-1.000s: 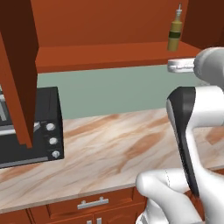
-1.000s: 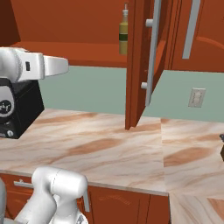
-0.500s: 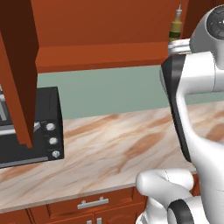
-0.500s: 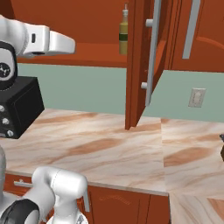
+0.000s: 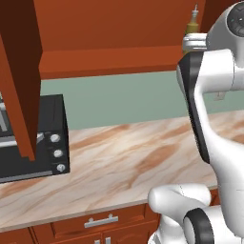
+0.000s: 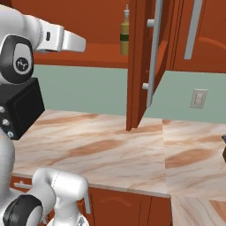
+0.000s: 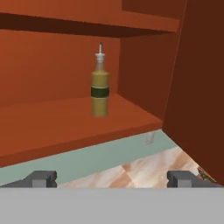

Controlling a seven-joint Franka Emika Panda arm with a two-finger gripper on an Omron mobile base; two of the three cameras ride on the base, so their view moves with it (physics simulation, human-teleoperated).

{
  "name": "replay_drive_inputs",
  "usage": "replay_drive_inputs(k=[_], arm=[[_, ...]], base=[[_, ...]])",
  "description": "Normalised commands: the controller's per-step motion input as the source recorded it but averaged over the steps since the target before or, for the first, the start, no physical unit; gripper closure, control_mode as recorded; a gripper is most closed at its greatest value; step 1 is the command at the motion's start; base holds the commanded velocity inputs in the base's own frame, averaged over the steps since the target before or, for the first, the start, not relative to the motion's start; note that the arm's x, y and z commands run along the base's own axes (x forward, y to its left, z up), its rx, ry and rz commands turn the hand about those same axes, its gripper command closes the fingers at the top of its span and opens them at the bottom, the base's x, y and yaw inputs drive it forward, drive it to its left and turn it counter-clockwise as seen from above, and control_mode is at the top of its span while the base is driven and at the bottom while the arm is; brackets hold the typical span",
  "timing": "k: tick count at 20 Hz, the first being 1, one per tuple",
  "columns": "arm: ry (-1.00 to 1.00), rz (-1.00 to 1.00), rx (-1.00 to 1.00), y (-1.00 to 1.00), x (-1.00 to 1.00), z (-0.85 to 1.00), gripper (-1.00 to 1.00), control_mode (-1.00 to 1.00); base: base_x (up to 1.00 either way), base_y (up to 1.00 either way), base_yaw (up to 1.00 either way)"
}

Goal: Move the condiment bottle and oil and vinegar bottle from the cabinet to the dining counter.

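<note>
The oil and vinegar bottle (image 7: 100, 85) is slim and olive-yellow with a dark band and a thin pour spout. It stands upright on the bottom shelf of the open cabinet (image 7: 65, 122), near the shelf's right end. My gripper (image 7: 111, 178) is open and empty, level with the shelf front and well short of the bottle. Its fingertips (image 7: 42, 178) stand wide apart. The same bottle (image 6: 125, 37) shows beside the open cabinet door (image 6: 142, 66), and its top (image 5: 193, 21) peeks out behind my arm. The condiment bottle and the dining counter are out of view.
A black toaster oven (image 5: 33, 138) sits at the left on the marble counter (image 5: 124, 162) under the cabinet. The other open door (image 5: 19, 71) hangs over it. A wall socket (image 6: 199, 98) and a dark object (image 6: 224, 152) are at the right.
My arm has lifted the hand from just below the shelf edge to shelf height, pointing into the cabinet. The bottle has not moved and the jaws stayed open.
</note>
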Motion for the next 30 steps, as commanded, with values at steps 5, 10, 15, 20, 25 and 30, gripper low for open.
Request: replay_drive_inputs(k=[5, 10, 15, 20, 25, 30], arm=[[0.04, 0.00, 0.15, -0.20, 0.60, -0.03, -1.00, -1.00], [0.24, -0.01, 0.08, -0.10, 0.64, 0.07, -1.00, -1.00], [0.05, 0.00, 0.01, -0.17, 0.41, 0.00, -1.00, -1.00], [-0.12, 0.00, 0.00, -0.21, 0.21, -0.07, -1.00, -1.00], [-0.12, 0.00, 0.00, -0.24, 0.26, -0.15, -1.00, -1.00], [-0.02, 0.00, 0.00, -0.21, 0.36, -0.03, -1.00, -1.00]], base=[[0.00, 0.00, 0.00], [0.00, 0.00, 0.00], [0.00, 0.00, 0.00], [0.00, 0.00, 0.00], [0.00, 0.00, 0.00], [0.00, 0.00, 0.00]])
